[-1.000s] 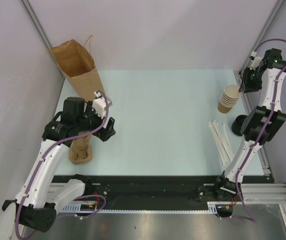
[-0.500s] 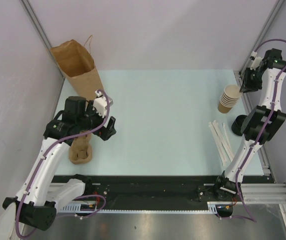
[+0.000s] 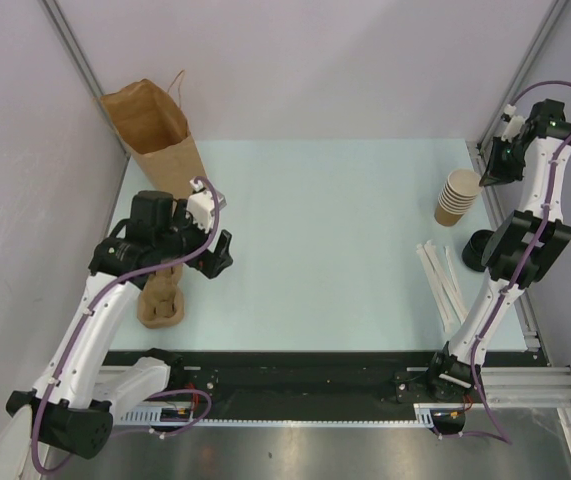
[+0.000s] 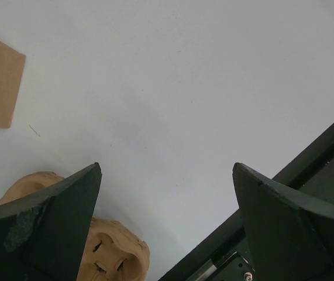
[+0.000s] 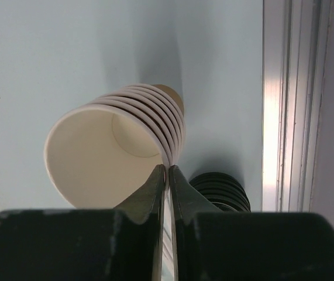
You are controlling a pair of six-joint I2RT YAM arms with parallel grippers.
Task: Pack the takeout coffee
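Tan paper: shows one cup stack, one bag. Shows left gripper spread, right gripper pressed together.

**No readable text in any view**

No lettering, label, brand mark or number can be made out. The brown paper bag, the stack of paper cups and the pale table are seen as plain, unprinted surfaces.

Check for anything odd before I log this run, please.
Nothing spilled or damaged. Oddly, no cup wears a lid: only the stack of lidless cups and the black lids beside it.
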